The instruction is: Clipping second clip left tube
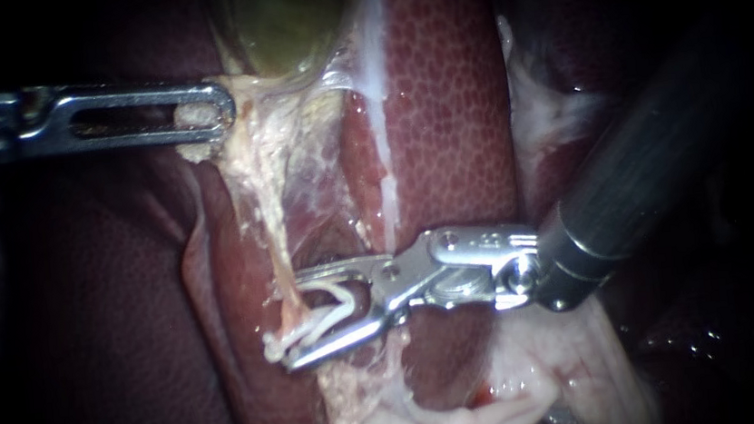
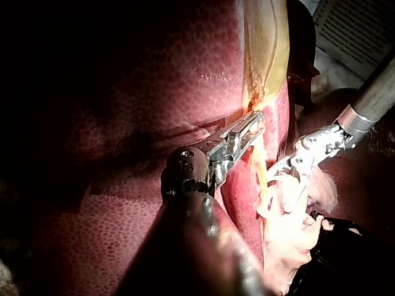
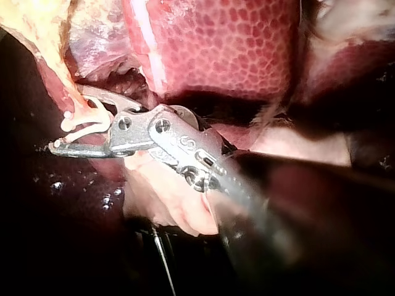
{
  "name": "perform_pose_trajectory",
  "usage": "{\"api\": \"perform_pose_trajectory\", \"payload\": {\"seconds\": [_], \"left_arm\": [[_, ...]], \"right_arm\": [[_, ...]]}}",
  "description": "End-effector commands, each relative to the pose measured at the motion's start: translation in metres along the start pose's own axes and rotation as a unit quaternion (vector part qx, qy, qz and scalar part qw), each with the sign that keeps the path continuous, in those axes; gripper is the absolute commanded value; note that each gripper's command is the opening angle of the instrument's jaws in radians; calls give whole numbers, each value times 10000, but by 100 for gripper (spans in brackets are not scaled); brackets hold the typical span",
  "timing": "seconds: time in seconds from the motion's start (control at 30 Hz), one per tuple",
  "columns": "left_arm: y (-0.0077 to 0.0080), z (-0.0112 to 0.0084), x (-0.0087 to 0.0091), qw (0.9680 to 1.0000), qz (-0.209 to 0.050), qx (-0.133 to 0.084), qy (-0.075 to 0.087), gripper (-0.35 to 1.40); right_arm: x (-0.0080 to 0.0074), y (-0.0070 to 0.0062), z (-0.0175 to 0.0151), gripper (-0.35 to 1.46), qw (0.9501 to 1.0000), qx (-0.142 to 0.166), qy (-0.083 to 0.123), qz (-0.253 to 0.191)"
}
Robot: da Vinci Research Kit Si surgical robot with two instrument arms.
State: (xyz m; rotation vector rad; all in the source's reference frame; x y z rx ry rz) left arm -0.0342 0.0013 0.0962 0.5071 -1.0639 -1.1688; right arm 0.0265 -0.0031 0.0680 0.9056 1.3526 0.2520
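Note:
A thin pale tube point(image 1: 283, 264) runs down from the yellow-green gallbladder point(image 1: 288, 28) across the liver point(image 1: 446, 115). My right instrument point(image 1: 293, 319) reaches in from the right, its jaws open on either side of this tube. A white clip point(image 1: 335, 305) lies between them around the tube and looks narrower than the gap. The right wrist view shows the same clip point(image 3: 83, 129) in my right instrument's point(image 3: 66, 120) open jaws. My left instrument point(image 1: 221, 112) is shut on pale tissue at the gallbladder's neck, also seen in the left wrist view point(image 2: 256, 120).
Fatty whitish tissue point(image 1: 467, 414) bunches below the right instrument's jaws. A pale band point(image 1: 374, 75) runs along the liver beside the gallbladder. More liver point(image 1: 112, 308) fills the view under the left instrument. The right shaft point(image 1: 655, 160) crosses the right side.

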Motion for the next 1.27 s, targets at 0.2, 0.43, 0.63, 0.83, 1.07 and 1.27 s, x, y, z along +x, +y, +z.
{"api": "perform_pose_trajectory", "payload": {"seconds": [0.2,0.43,0.63,0.83,1.07,1.27], "left_arm": [[-1,2,2,10000,1,21,13,-35],[-1,3,2,10000,1,17,11,-35],[-1,3,3,10000,4,29,16,-35],[-1,3,3,10000,5,30,16,-35],[-1,3,3,10000,5,30,17,-35],[0,3,3,10000,6,31,17,-35]], "right_arm": [[-6,-2,9,59,9997,214,-43,63],[-5,-1,10,58,9996,243,-59,88],[-6,2,5,38,9990,266,-49,353],[-14,6,-12,-35,9977,171,-77,648],[-17,7,-12,-35,9978,174,-82,641],[-17,6,-13,-35,9978,176,-83,641]]}}
